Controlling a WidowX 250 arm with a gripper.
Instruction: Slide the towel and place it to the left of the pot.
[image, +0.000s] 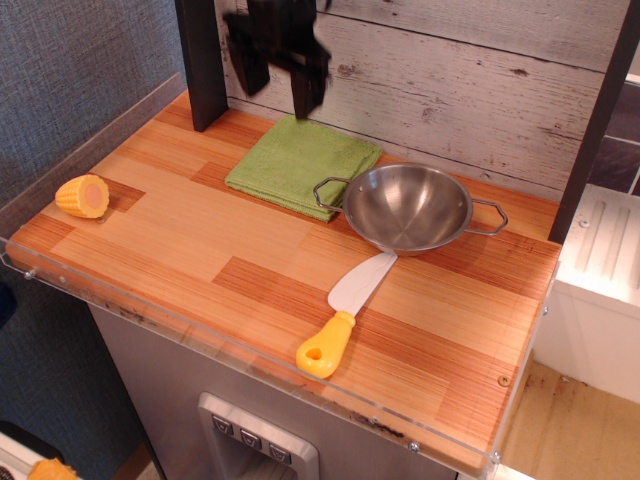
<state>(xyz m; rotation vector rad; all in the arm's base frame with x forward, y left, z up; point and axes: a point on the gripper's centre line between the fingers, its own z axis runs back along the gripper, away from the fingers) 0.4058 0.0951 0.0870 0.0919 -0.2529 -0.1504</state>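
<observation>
The light-green towel (300, 164) lies flat on the wooden counter, right beside the left side of the steel pot (408, 207); the pot's left wire handle rests on the towel's right corner. My black gripper (280, 78) hangs in the air above the towel's far edge, in front of the plank wall. Its fingers are spread apart and hold nothing. It is blurred by motion.
A yellow corn piece (83, 195) lies at the counter's left edge. A white knife with a yellow handle (344, 316) lies in front of the pot. A dark post (199, 62) stands at the back left, and a plank wall runs along the back.
</observation>
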